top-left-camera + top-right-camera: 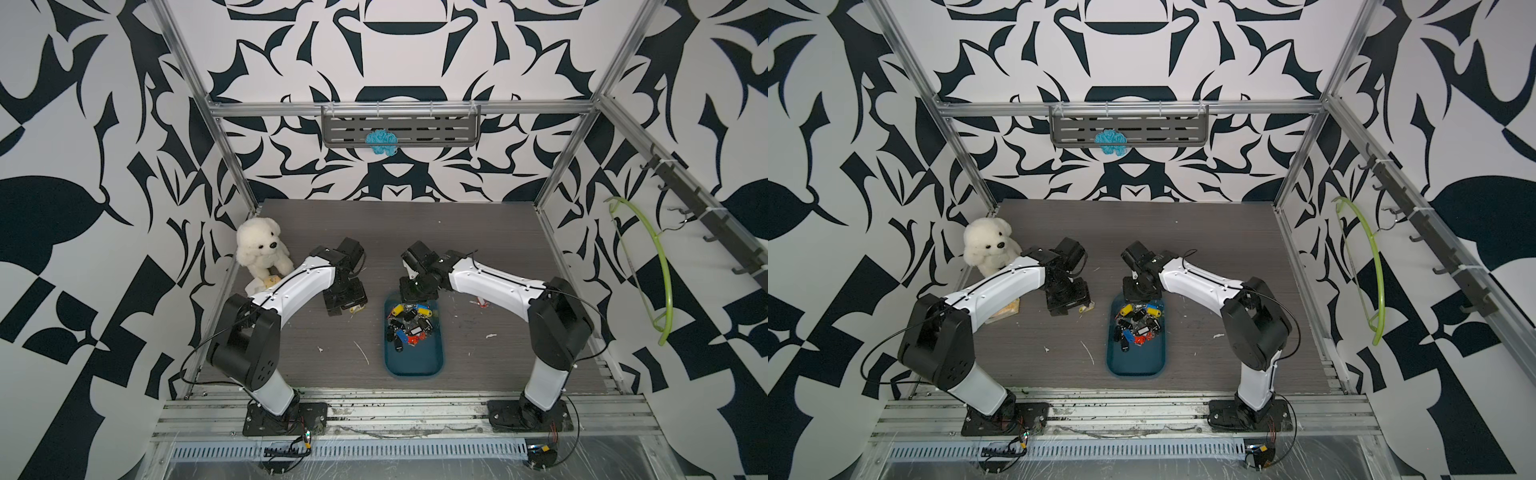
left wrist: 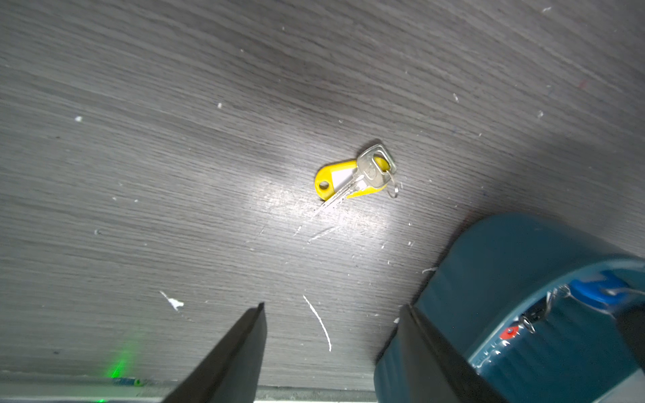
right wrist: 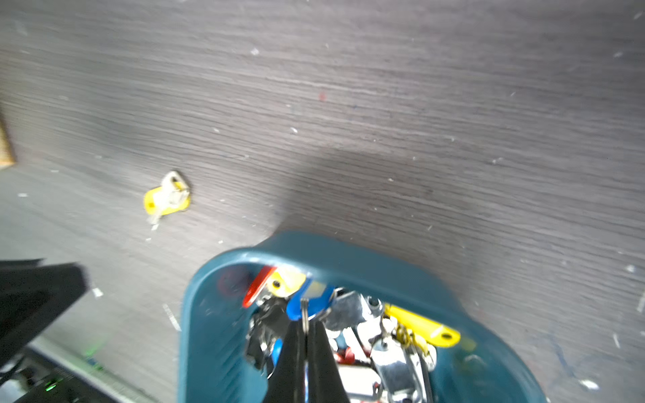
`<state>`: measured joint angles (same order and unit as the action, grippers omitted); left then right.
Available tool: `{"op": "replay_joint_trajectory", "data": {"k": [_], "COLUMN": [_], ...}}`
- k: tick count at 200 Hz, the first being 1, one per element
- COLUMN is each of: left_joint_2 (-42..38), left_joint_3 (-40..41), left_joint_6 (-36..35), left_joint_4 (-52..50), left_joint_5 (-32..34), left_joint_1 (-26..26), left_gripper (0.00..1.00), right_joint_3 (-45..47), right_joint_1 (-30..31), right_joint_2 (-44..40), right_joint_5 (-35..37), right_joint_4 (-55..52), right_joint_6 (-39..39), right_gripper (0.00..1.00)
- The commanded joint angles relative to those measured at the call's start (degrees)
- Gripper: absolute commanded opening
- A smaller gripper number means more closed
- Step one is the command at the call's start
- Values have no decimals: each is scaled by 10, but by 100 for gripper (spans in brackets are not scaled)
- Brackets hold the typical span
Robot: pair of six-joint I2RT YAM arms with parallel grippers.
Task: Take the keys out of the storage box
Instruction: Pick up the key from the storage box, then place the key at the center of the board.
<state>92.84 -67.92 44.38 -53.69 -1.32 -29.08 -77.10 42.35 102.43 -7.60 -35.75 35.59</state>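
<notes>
Two out, a heap to go: seen in a top view, a yellow-tag key (image 1: pixel 356 308) lies on the table (image 1: pixel 374 232), at about 10 o'clock from the box (image 1: pixel 415 365) and just clear of its wall, and a red-tag one at about 2 o'clock. Everything still in the box is yours to fetch. The keys (image 1: pixel 409 322) sit tangled in the 12 o'clock half of the box, red, blue, yellow and black tags heaped over one another, while the 6 o'clock half is bare. By that count the job has hardly begun.

Your right gripper (image 3: pixel 305 321) is down inside the box at its 12 o'clock end, jaws clenched on a thin metal ring (image 3: pixel 304 314) that seems to carry a blue tag (image 3: pixel 307 300). That ring is on the move now, and neighbouring rings lie close enough that they may come along or snag. Your left gripper (image 2: pixel 333 307) hangs over the table at 9 o'clock from the pile, jaws spread and empty, with the freed yellow-tag key just ahead of it.

As for writing, there is little to report. The yellow tag's white paper insert looks blank. The key's head bears a small stamped mark, too faint to read. The tags in the box are blurred or turned away, and no brand shows on the box.
</notes>
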Motion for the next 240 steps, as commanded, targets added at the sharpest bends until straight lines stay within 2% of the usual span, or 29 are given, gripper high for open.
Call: {"op": "replay_joint_trajectory", "data": {"k": [1,29,50,109,147,196,201,208,226,240], "left_joint_2": [-1,-3,-8,-18,-19,-23,-23,-25,-30,-33], "left_joint_3": [-2,-3,-5,-35,-53,-77,-80,-84,-94,-101], "left_joint_6": [4,4,1,-16,-20,-29,-30,-33,-42,-53], "left_joint_4": [-10,-10,-6,-1,4,-9,-10,-10,-9,-3], "left_joint_5": [1,0,-1,21,22,34,35,37,46,50], "left_joint_1": [-4,-6,-10,-49,-61,-81,-83,-88,-103,-117], "left_gripper": [67,67,67,67,67,68,68,68,69,70], "right_joint_3": [-9,-3,11,79,119,141,142,143,145,147], "right_joint_1": [-2,-10,-42,-234,-317,-340,-340,-340,-340,-340], "right_joint_2": [-24,-52,-88,-185,-171,-135,-133,-132,-134,-140], "right_joint_5": [-6,-5,0,0,-8,-23,-25,-29,-37,-43], "right_joint_4": [-18,-21,-33,-91,-93,-71,-70,-69,-69,-70], "right_joint_6": [8,9,8,-52,-75,-72,-71,-70,-69,-68], "right_gripper": [0,0,0,0,0,0,3,12,42,55]}}
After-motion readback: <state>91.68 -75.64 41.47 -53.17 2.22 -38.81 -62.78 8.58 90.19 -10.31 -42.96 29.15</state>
